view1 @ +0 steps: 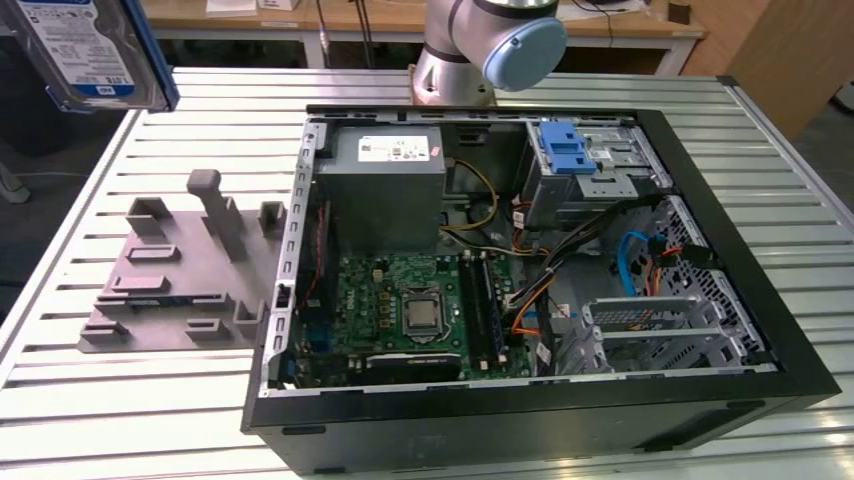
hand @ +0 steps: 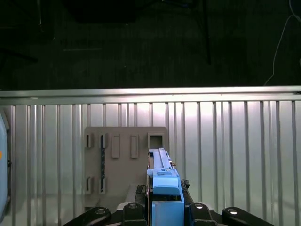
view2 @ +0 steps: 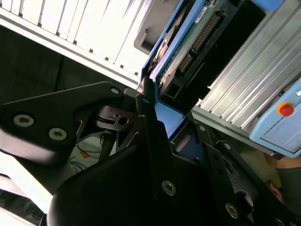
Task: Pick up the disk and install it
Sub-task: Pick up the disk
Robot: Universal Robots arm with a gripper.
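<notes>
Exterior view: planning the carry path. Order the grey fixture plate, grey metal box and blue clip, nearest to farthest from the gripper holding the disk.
1. Grey fixture plate, exterior view's left, beneath the gripper and disk.
2. Grey metal box, inside the open case.
3. Blue clip, in the case, farther toward the exterior view's right.

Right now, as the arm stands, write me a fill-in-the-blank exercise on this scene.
1. The gripper is shut on the disk, gripping its ____ plastic carrier.
2. In the exterior view the disk hangs at the upper ____ corner, clear of the grey fixture.
3. The computer case lies on the table with its side ____, motherboard showing.
Missing words: blue; left; open.
</notes>
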